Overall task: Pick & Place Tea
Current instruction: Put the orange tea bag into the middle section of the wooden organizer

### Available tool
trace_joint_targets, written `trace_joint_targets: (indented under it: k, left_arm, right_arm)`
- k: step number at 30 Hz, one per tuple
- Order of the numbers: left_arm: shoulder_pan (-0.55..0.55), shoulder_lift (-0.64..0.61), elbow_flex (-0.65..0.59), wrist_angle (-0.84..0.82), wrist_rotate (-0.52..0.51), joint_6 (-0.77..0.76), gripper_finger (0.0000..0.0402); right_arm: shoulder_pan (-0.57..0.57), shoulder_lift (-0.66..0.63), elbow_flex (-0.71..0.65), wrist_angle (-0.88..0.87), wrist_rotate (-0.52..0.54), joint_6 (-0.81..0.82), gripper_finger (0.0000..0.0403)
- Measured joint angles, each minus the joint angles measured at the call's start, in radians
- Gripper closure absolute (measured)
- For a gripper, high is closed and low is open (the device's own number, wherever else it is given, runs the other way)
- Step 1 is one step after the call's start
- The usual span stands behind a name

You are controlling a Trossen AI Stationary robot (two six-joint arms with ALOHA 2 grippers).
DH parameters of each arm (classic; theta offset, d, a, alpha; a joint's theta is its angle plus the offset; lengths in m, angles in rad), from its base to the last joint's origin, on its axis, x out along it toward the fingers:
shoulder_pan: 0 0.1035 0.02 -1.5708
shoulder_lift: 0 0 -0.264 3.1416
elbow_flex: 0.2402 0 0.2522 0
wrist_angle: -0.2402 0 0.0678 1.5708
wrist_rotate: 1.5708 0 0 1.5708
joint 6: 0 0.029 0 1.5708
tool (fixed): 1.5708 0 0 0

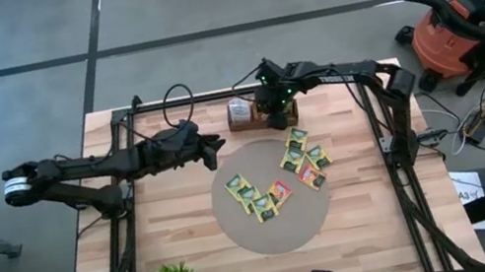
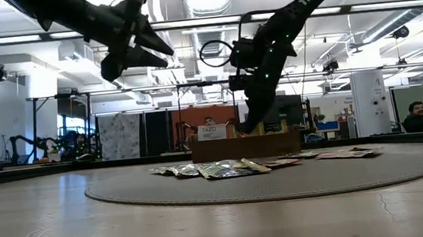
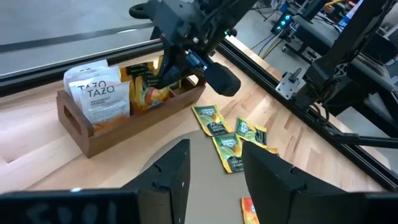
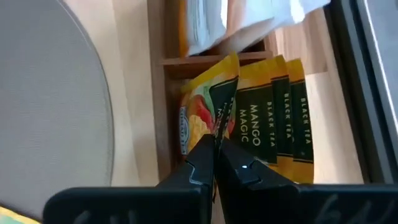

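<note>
Right gripper (image 4: 214,152) found clamped on the top edge of a yellow sachet (image 4: 208,109) standing in the wooden box (image 3: 134,121); left gripper (image 3: 214,168) parked open above the mat (image 1: 279,240). Risks noted: thin pinch slipping, neighbouring sachets dragged along, snagging on box wall. Open room over mat; loose sachets (image 1: 276,182) scattered there.

The wooden box (image 1: 249,118) lies largely hidden under the right tool (image 1: 270,111) (high view), its sachets unreadable.

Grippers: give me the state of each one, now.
Left gripper: open, empty, hovering short of the wooden tea box.
Right gripper: shut on a mango tea sachet at the box.
</note>
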Motion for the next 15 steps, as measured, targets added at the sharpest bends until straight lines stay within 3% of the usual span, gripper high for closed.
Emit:
trace_joint_targets:
  k: [9, 15]
  left_arm:
    - [-0.001, 0.0, 0.0, -0.028, -0.003, -0.011, 0.0262]
    - [-0.001, 0.0, 0.0, -0.029, -0.003, -0.028, 0.0262]
  right_arm:
    - [0.003, 0.004, 0.001, 0.0, 0.01, -0.016, 0.039]
    - [0.003, 0.004, 0.001, 0.001, 0.014, -0.035, 0.0346]
